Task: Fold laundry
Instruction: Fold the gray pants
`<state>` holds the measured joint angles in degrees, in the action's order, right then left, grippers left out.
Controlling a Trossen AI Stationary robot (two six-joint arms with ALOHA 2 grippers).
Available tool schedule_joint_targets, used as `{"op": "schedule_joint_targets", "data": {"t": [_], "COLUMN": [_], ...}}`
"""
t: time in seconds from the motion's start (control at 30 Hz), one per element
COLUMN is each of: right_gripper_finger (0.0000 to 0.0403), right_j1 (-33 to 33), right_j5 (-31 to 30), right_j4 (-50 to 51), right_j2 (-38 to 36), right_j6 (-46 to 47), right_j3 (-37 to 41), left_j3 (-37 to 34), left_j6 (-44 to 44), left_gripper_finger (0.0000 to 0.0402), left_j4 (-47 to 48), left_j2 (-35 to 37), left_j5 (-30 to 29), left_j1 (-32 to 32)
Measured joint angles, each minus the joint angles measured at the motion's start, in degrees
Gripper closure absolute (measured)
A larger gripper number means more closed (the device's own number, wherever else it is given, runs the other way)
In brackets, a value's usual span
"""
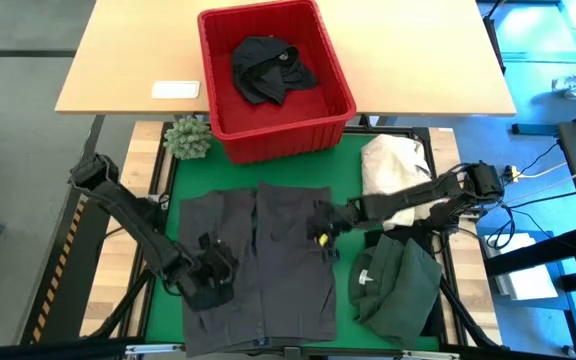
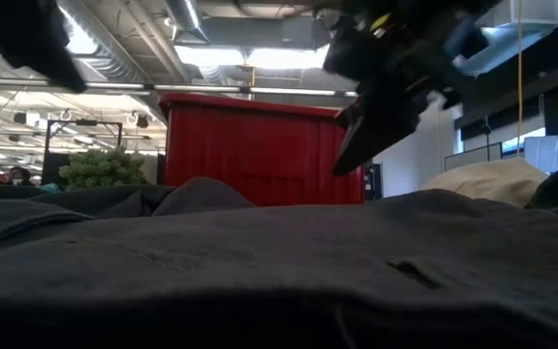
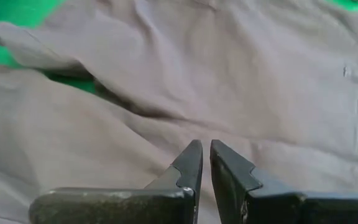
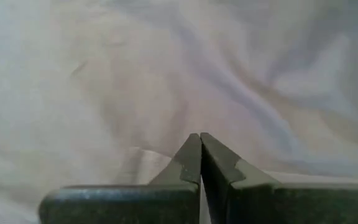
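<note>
The flat dark grey cloth garment (image 1: 258,255) lies between both grippers, long axis toward the red plastic basket (image 1: 340,80). Left gripper (image 1: 213,265) over its left edge, right gripper (image 1: 320,222) over its right edge; both pressed together, holding nothing.

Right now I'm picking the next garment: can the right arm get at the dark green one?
Probably yes. The dark green garment lies uncovered on the table beside the right end effector, with nothing between them.

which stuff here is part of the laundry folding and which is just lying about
Job:
- dark grey garment, spread on the green mat
- dark green garment, beside it
- black garment in the red basket
- cream-white cloth heap

Lying about:
- small green plant
- white card on the wooden table
</note>
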<state>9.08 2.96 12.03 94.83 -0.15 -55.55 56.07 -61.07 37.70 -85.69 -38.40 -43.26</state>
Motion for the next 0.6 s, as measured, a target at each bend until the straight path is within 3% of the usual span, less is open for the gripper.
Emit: {"op": "schedule_joint_targets", "data": {"t": [0.27,0.47,0.6], "right_gripper_finger": [0.0398,0.0398,0.0398], "right_j1": [7.4,3.5,1.6], "right_j5": [-15.4,-6.5,-5.4], "right_j4": [-0.4,-0.7,-2.5], "right_j2": [0.4,5.2,9.0], "right_j6": [0.9,4.3,4.3], "right_j3": [0.0,0.0,0.0], "left_j3": [0.0,0.0,-0.1], "left_j6": [0.1,0.0,0.1], "left_gripper_finger": [0.0372,0.0373,0.0373], "left_j4": [-1.8,-5.7,-8.1], "left_j2": [-10.0,-14.6,-15.0], "left_j5": [1.6,8.4,8.9], "left_j1": [-1.5,-0.1,-0.3]}}
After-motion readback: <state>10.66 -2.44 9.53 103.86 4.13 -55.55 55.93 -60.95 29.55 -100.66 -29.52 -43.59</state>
